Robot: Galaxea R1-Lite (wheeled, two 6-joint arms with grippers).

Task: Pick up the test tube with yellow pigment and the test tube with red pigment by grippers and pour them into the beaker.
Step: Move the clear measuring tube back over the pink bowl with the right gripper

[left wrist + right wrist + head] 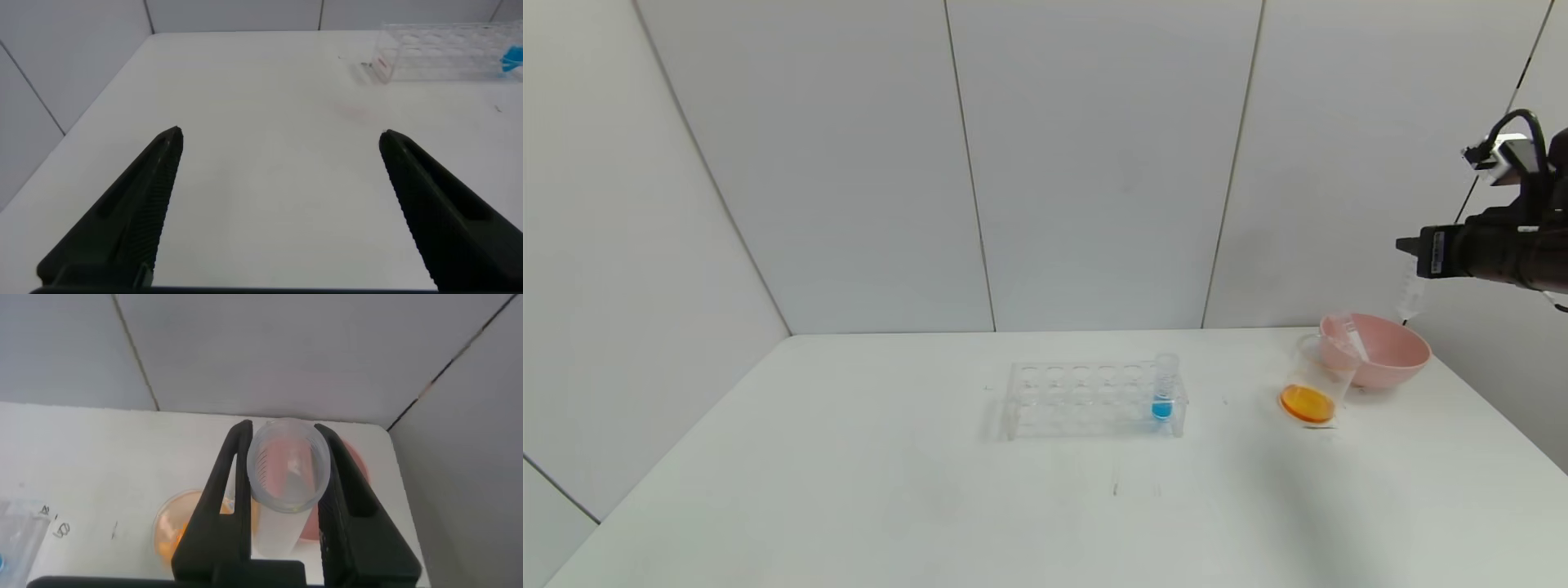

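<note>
Right pincer [282, 508] clamped on empty tube [284, 469], high above pink bowl [1390, 356]. Beaker [1316, 382] below, orange mix inside. Another empty tube [1354, 339] in bowl. Left pincer [278, 204] wide apart, well above surface [849, 490]. Risk: tube slips from smooth grip, drops, knocks beaker over.

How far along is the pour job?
Pouring looks done: the beaker holds orange liquid, and one emptied tube lies in the pink bowl. In hand: the right gripper, up above the bowl, grips another tube that looks empty. Left: probably just dropping it in the bowl. The left gripper is open and idle. The blue tube sits in the rack.
</note>
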